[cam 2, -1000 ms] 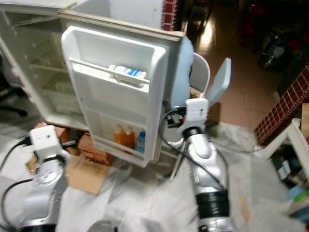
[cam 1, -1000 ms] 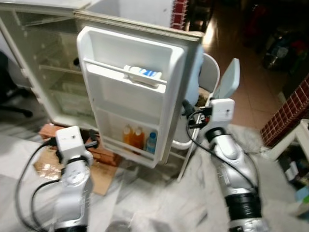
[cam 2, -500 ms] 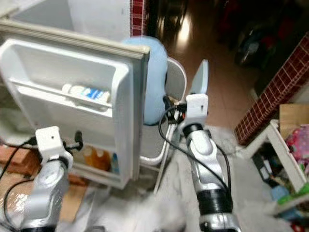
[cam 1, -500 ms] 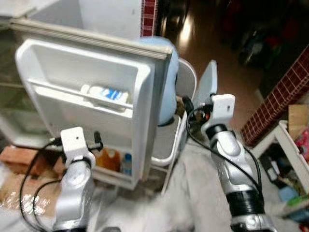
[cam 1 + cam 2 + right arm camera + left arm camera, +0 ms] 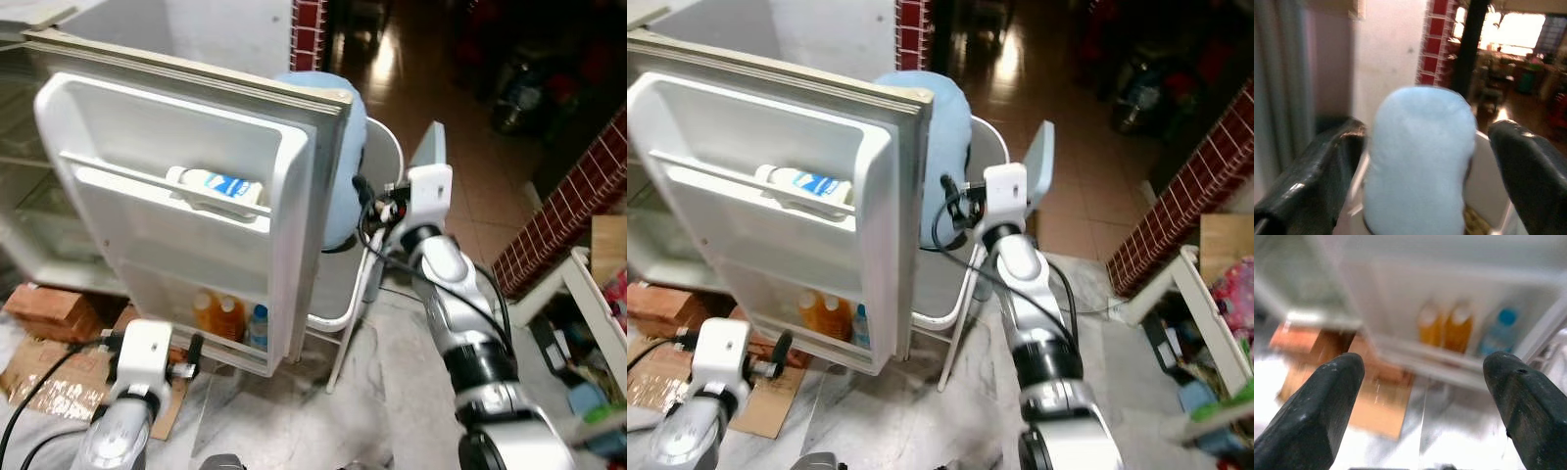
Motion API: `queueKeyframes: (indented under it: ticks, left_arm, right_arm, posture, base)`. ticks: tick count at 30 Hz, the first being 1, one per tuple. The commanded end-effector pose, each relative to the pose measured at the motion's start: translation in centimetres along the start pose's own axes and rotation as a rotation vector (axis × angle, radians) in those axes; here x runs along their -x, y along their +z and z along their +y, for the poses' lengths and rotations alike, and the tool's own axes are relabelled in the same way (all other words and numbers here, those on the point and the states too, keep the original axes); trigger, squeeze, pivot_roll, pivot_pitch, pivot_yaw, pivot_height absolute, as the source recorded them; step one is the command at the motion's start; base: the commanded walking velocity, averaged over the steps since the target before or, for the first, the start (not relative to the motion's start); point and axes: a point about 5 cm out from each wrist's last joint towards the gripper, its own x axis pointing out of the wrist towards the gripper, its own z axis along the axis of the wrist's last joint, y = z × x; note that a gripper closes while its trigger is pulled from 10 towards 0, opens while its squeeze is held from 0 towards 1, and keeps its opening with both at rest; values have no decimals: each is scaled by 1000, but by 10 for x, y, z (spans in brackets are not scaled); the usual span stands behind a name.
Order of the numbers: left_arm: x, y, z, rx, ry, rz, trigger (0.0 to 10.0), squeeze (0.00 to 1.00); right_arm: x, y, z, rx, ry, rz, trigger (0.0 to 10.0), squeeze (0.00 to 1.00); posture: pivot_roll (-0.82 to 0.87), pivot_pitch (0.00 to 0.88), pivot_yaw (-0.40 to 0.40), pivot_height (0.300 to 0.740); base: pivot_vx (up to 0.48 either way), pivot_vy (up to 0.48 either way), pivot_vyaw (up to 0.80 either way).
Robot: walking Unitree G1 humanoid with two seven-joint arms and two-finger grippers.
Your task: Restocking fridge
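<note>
The white fridge door (image 5: 176,225) stands open towards me. A white bottle with a blue label (image 5: 217,186) lies on its upper shelf. Two orange bottles (image 5: 217,315) and a blue-capped bottle (image 5: 258,326) stand in the bottom shelf, also clear in the left wrist view as orange bottles (image 5: 1447,328). My left gripper (image 5: 191,351) is low, in front of that bottom shelf, open and empty (image 5: 1425,377). My right gripper (image 5: 360,191) is raised just past the door's outer edge, open, pointing at a light blue cushion (image 5: 1420,156).
A white plastic chair (image 5: 377,162) holding the light blue cushion (image 5: 338,166) stands right behind the door. Bricks (image 5: 44,305) and cardboard (image 5: 49,367) lie on the floor at left. A brick-tiled wall (image 5: 573,220) and a white shelf (image 5: 593,304) are at right.
The camera has swung, shifting the whole scene. My left arm has dropped lower, below the door's bottom shelf. My right gripper has moved closer to the door's edge and the cushion.
</note>
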Motion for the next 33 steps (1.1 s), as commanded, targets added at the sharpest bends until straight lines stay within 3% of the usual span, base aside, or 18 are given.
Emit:
queueKeyframes:
  ticks: [1, 12, 16, 18, 19, 22, 23, 26, 29, 30, 31, 33]
  left_arm:
    - [-2, -1, 0, 51, -24, -21, 10000, 0]
    - [-8, -2, -1, 75, -42, -30, 10000, 0]
    - [-11, -4, -1, 109, -43, -17, 10000, 0]
    - [-12, -5, -1, 110, -44, -17, 10000, 0]
    - [-13, -5, -1, 111, -46, -17, 10000, 0]
    - [-13, -5, -2, 115, -47, -17, 10000, 0]
    - [-13, -5, -2, 117, -48, -17, 10000, 0]
    - [-13, -6, -2, 127, -47, -16, 10000, 0]
    - [-15, -7, -2, 134, -47, -14, 10000, 0]
    - [-15, -8, -2, 139, -48, -13, 10000, 0]
    - [-15, -8, -2, 139, -48, -13, 10000, 0]
    - [-16, -8, -2, 143, -50, -12, 10000, 0]
  right_arm:
    - [-10, 6, 15, -2, 27, -14, 10000, 0]
    - [-35, 18, 61, -14, 71, -6, 10000, 0]
    - [-38, 10, 57, 18, 23, 44, 10000, 0]
    - [-40, 6, 56, -20, 28, 90, 10000, 0]
    - [-40, 8, 69, -114, 150, 99, 10000, 0]
    - [-37, 19, 93, -241, 376, 47, 10000, 0]
    - [-28, 25, 104, -336, 543, 30, 10000, 0]
    - [5, 37, 113, -452, 908, 4, 10000, 0]
    - [19, 26, 105, -385, 1005, 44, 10000, 0]
    - [19, 4, 93, -266, 975, 121, 10000, 0]
    - [19, 4, 93, -266, 975, 121, 10000, 0]
    - [16, -29, 75, -57, 886, 244, 10000, 0]
  posture:
    - [160, 0, -86, 740]
    - [172, 0, -89, 740]
    - [175, 0, -93, 740]
    - [175, 0, -96, 740]
    - [176, 0, -97, 740]
    - [177, 0, -98, 740]
    - [176, 0, -102, 740]
    - [173, 0, -102, 740]
    - [168, 0, -102, 740]
    - [168, 0, -102, 740]
    - [168, 0, -102, 740]
    - [168, 0, -102, 740]
  base:
    - [0, 0, 800]
    - [0, 0, 799]
    - [0, 0, 630]
    - [0, 0, 0]
    - [0, 0, 0]
    - [0, 0, 0]
    - [0, 0, 0]
    - [0, 0, 0]
    - [0, 0, 0]
    - [0, 0, 0]
    - [0, 0, 0]
    - [0, 0, 0]
